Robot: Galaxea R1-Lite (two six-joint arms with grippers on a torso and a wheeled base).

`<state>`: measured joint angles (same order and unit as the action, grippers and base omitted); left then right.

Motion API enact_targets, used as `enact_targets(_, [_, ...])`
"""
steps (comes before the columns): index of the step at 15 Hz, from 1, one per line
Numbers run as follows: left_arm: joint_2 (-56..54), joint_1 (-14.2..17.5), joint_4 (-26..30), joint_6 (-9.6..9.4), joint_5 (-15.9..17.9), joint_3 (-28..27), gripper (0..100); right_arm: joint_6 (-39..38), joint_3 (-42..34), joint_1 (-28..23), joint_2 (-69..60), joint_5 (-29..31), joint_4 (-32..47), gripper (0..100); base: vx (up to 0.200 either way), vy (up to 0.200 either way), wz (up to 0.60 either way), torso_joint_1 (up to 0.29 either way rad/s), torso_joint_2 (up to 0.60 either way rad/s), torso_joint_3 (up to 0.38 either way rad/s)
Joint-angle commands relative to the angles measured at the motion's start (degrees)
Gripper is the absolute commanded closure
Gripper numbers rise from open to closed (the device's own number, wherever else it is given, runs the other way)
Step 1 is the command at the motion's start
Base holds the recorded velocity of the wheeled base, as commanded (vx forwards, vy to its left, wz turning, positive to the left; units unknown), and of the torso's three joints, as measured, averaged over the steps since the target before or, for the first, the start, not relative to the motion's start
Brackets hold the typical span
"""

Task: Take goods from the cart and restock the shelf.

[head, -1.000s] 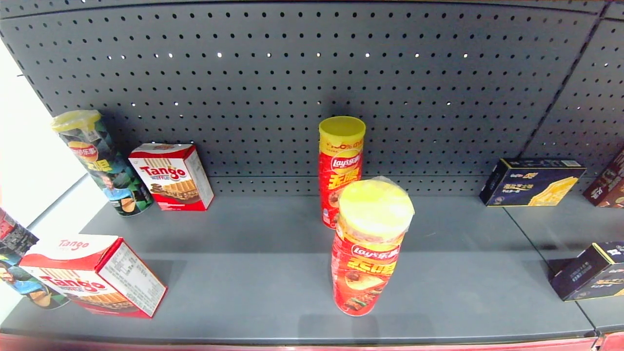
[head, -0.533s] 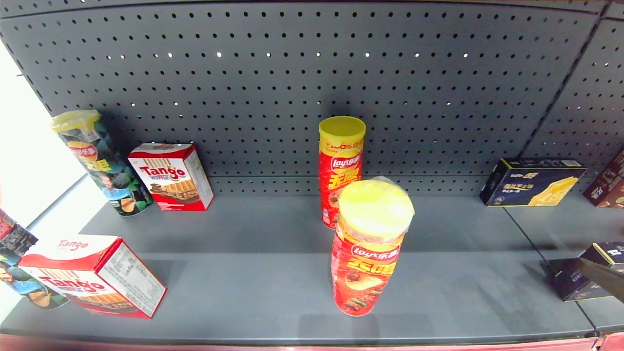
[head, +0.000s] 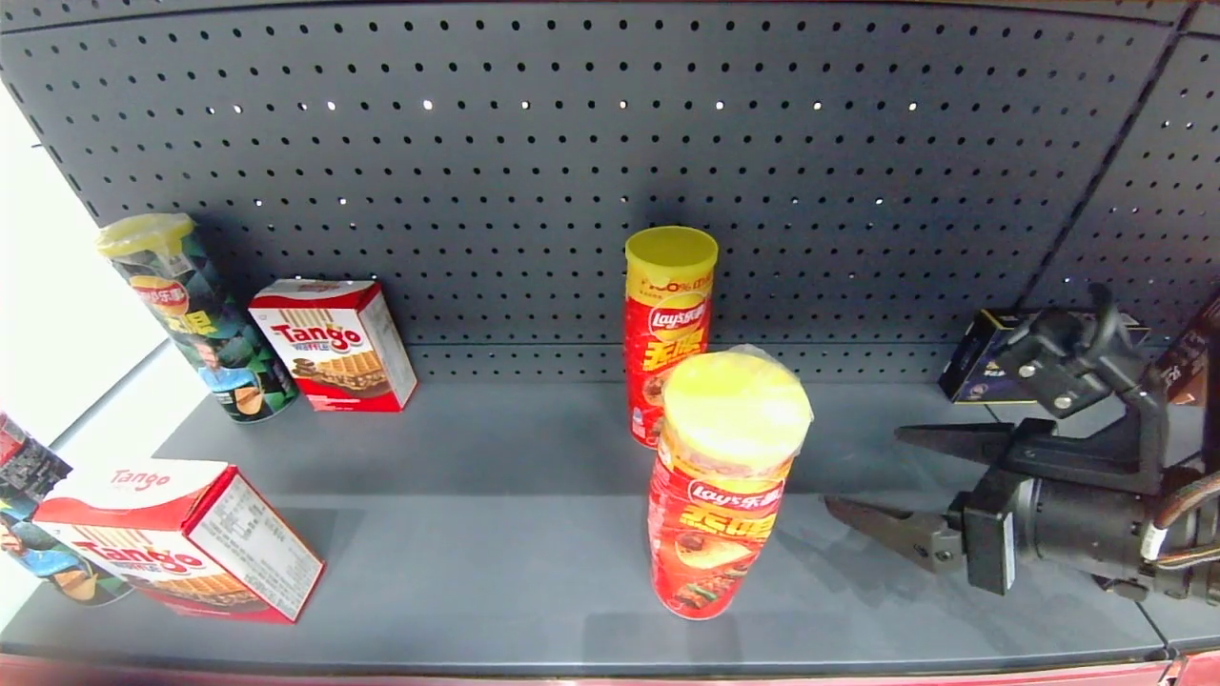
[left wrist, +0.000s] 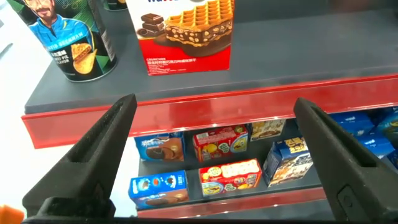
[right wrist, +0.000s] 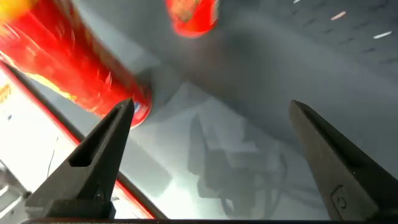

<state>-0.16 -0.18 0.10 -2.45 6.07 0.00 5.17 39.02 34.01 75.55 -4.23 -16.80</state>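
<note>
Grey pegboard panel (head: 534, 143), grey shelf (head: 496, 543), red front edge (left wrist: 205, 107), bright light (head: 38, 314) at left

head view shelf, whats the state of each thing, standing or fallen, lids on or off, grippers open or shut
front red crisp tube with yellow lid, upright, lid on
rear red crisp tube with yellow lid, upright, lid on
dark green crisp tube, upright, lid on
rear red-and-white wafer box, upright, closed
front red-and-white wafer box, upright, closed
right gripper, open, empty
left gripper, open, empty
</note>
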Motion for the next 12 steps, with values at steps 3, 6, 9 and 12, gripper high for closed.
enact_targets(3, [0.2,0.0,0.0,-0.01,0.1,0.0,0,0.0,0.5,1.4,4.4,0.1,-0.1,0,0.0,0.0,0.0,0.0,0.0,0.0])
enact_targets(6, [0.2,0.0,0.0,-0.1,0.1,0.0,0,0.1,0.9,2.2,5.9,0.0,-0.2,0,0.0,0.0,0.0,0.0,0.0,0.0])
enact_targets(9, [0.2,0.0,0.0,-0.1,0.1,0.0,0,0.1,2.0,2.9,7.7,0.1,-0.6,0,0.0,0.0,0.0,0.0,0.0,0.0])
enact_targets(12, [0.2,0.0,0.1,-0.1,0.1,0.0,0,0.1,3.3,3.2,9.1,0.0,-1.0,0,0.0,0.0,0.0,0.0,0.0,0.0])
